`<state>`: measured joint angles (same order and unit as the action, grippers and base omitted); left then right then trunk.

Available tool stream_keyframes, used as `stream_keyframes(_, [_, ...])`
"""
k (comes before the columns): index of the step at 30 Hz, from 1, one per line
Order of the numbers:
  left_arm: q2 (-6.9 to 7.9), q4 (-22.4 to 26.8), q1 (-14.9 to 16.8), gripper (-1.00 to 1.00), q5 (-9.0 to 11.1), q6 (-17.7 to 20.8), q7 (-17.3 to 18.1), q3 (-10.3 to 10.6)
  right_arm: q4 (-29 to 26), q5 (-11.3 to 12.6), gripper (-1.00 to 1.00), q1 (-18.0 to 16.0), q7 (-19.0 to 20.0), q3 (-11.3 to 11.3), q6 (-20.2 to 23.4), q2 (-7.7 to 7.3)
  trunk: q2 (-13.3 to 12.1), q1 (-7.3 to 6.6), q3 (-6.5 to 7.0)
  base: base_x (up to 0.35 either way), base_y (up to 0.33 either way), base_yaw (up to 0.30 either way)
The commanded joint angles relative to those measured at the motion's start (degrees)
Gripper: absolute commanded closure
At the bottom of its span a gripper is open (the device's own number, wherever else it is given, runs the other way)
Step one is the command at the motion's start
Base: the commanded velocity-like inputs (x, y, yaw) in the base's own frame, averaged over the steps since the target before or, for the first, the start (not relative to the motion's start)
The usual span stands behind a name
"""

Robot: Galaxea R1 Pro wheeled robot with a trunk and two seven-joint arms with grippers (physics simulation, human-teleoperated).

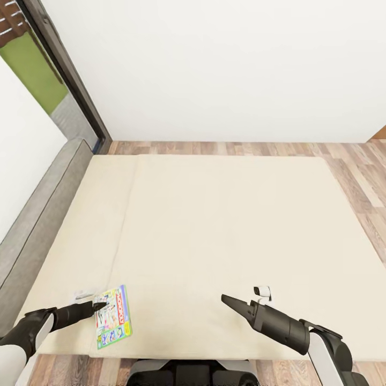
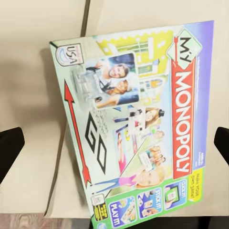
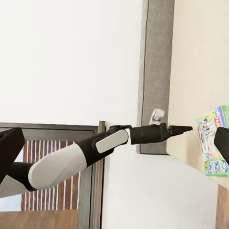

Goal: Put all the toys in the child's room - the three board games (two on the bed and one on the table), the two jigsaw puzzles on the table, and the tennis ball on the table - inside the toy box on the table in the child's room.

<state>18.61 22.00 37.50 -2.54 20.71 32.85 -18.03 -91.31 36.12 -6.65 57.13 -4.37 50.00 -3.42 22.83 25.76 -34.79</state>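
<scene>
A Monopoly board game (image 1: 113, 317) lies flat on the cream bed (image 1: 230, 225), near its front left corner. My left gripper (image 1: 101, 306) hovers just over the box's left edge. The left wrist view looks straight down on the same box (image 2: 138, 133), with the fingers (image 2: 9, 148) wide apart at the frame's two sides, so this gripper is open. My right gripper (image 1: 228, 298) hangs over the bed's front middle, well to the right of the box. It is open with nothing between its fingers (image 3: 8, 148). The right wrist view looks across at the left gripper (image 3: 183, 128) and the box (image 3: 212, 140).
A grey padded headboard (image 1: 43, 214) runs along the bed's left side. A dark-framed glass door (image 1: 69, 75) stands behind it. A white wall is at the back, and wood-plank floor (image 1: 364, 182) lies to the right of the bed. My base (image 1: 193, 372) is against the bed's front edge.
</scene>
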Motion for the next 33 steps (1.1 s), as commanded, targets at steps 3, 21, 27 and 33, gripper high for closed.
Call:
stream_keyframes(3, [-0.10, 0.1, 0.0, -1.00, -0.3, 0.3, 0.2, -0.5, 0.0, 0.1, -1.00, 0.0, 0.1, 0.0, 0.3, -0.01, 0.1, 0.03, -0.35, 0.000, 0.000, 0.000])
stream_keyframes(21, [-0.34, 0.1, 0.0, -1.00, -0.2, -0.9, -1.1, -0.6, 0.0, 0.1, -1.00, 0.0, 0.2, 0.0, 0.2, -0.06, 0.1, 0.03, -2.01, 0.000, 0.000, 0.000])
stream_keyframes(27, [-0.27, 0.1, 0.0, -1.00, -0.1, -1.4, -1.1, -0.6, 0.0, 0.2, -1.00, 0.0, 0.2, 0.0, -1.3, -0.11, 0.1, 0.03, -2.17, 0.000, 0.000, 0.000])
stream_keyframes(33, [-0.14, 0.3, 0.1, -1.00, -0.1, -1.6, -0.5, -0.6, 0.0, 0.1, -1.00, 0.0, 0.0, 0.2, -4.0, -0.11, 0.1, 0.03, -2.20, 0.000, 0.000, 0.000])
